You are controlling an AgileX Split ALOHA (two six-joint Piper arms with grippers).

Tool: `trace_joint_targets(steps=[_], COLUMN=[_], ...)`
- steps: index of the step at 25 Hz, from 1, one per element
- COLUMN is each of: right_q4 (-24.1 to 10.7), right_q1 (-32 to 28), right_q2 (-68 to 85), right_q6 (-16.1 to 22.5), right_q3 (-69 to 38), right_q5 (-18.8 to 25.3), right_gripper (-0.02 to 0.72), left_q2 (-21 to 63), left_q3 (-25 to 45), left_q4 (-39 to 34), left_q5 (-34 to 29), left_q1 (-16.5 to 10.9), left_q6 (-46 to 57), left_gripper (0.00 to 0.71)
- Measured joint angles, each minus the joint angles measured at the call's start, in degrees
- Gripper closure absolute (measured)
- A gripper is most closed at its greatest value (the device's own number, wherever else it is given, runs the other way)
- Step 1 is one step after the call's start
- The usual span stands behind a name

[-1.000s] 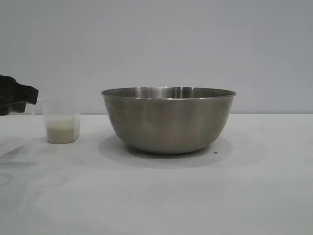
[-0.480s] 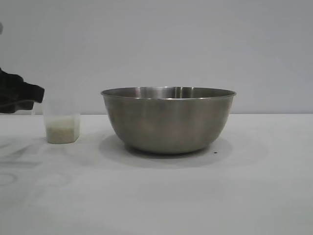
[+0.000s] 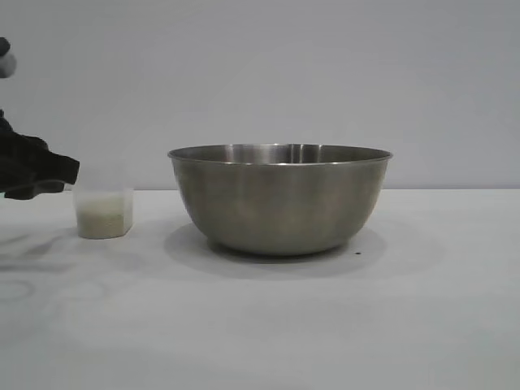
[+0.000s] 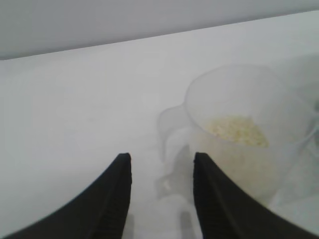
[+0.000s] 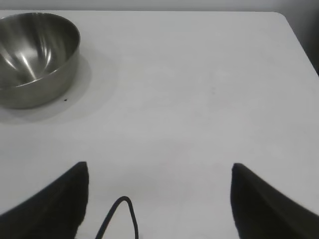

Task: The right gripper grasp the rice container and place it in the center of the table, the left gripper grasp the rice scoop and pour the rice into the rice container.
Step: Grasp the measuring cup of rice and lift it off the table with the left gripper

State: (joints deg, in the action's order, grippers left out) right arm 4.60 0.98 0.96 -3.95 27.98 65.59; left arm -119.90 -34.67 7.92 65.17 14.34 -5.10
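**Left gripper closes in on the scoop's handle; bowl already at centre**

Broadly, the table (image 3: 422, 325) is a wide white top, and the largest thing on it is the rice container (image 3: 280, 199), a brushed steel bowl standing upright near the middle. From the right wrist view it sits well away from the right gripper (image 5: 159, 199), whose two dark fingers stand wide apart over bare tabletop with nothing between them; a black cable loop hangs between the fingers.

Next in size, the left gripper (image 3: 45, 171) reaches in from the left edge of the exterior view, its tip just beside the rim of the rice scoop (image 3: 103, 213). In the left wrist view its jaws are partly open and grip nothing; the scoop's pale handle lies just ahead of the gap between the fingers (image 4: 219, 199).

The scoop, a small translucent cup, stands upright on the table to the left of the bowl, apart from it. The rice (image 4: 237, 132) lies as a low off-white heap in its bottom.
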Motion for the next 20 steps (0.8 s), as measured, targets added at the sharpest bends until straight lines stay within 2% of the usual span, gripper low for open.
trace_joint_targets(steps=[13,18,20], right_q4=[0.0,0.0,0.0], right_q1=[0.0,0.0,0.0], right_q2=[0.0,0.0,0.0], right_q6=[0.0,0.0,0.0], right_q3=[0.0,0.0,0.0], right_q5=[0.0,0.0,0.0], right_gripper=[0.174,0.174,0.174], left_q2=[-4.2,-4.2,-4.2], left_q3=[-6.3,-7.4,-7.4], left_q4=[0.0,-0.2,-1.1], left_q5=[0.0,0.0,0.0], left_q1=[0.0,0.0,0.0], left_q6=[0.0,0.0,0.0], left_gripper=[0.419,0.648,0.710])
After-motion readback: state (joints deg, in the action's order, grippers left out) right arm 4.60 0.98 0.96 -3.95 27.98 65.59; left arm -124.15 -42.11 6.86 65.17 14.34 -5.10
